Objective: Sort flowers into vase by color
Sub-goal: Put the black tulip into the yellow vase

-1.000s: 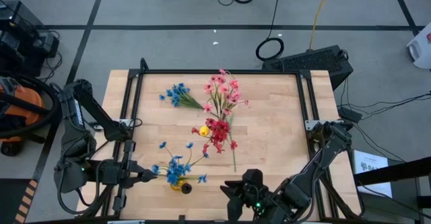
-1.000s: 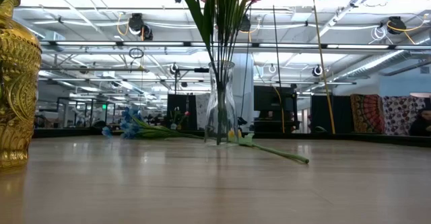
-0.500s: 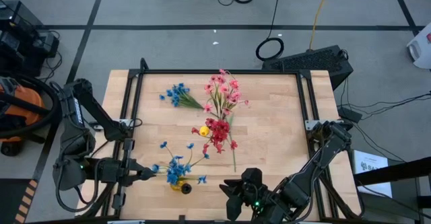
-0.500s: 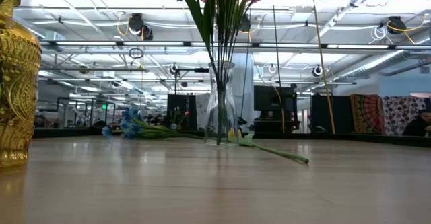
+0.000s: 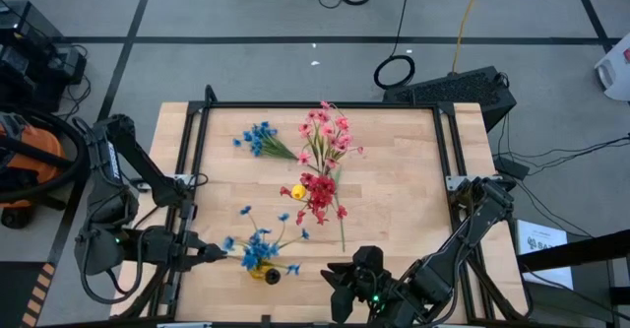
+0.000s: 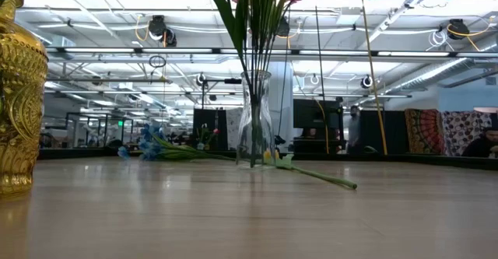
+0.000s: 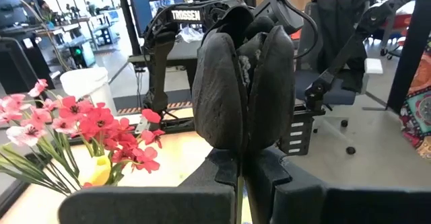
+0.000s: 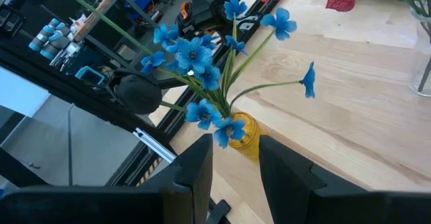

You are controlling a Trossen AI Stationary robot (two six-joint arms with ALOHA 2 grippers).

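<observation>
A gold vase [image 5: 260, 273] near the front left holds blue flowers [image 5: 258, 244], which also show in the right wrist view [image 8: 195, 56]. A clear glass vase [image 6: 255, 119] mid-table holds pink flowers [image 5: 325, 131] and red flowers [image 5: 318, 192], with a yellow bud [image 5: 297, 191] beside them. Another blue sprig [image 5: 258, 139] lies flat at the far left. My left gripper [image 5: 217, 252] is shut [image 7: 240, 173], just left of the gold vase's blossoms. My right gripper [image 5: 335, 279] is open [image 8: 234, 170] and empty at the front edge, right of the gold vase. My left gripper's shut fingertips stand right beside the blue flowers' outer blossoms [image 5: 228, 243]. The blossoms hide the spot, so I cannot tell whether the gripper touches or holds a stem.
A loose green stem [image 5: 342, 231] lies on the table right of the glass vase, and also shows in the low view [image 6: 319, 177]. Black rails [image 5: 187, 180] run along the table's left and right sides. Bare wood lies at the right half [image 5: 404, 190].
The blue blossoms in the gold vase have swayed and shifted a little toward the table's right. The vase itself has stayed in place. My left gripper has stayed nearly in place.
</observation>
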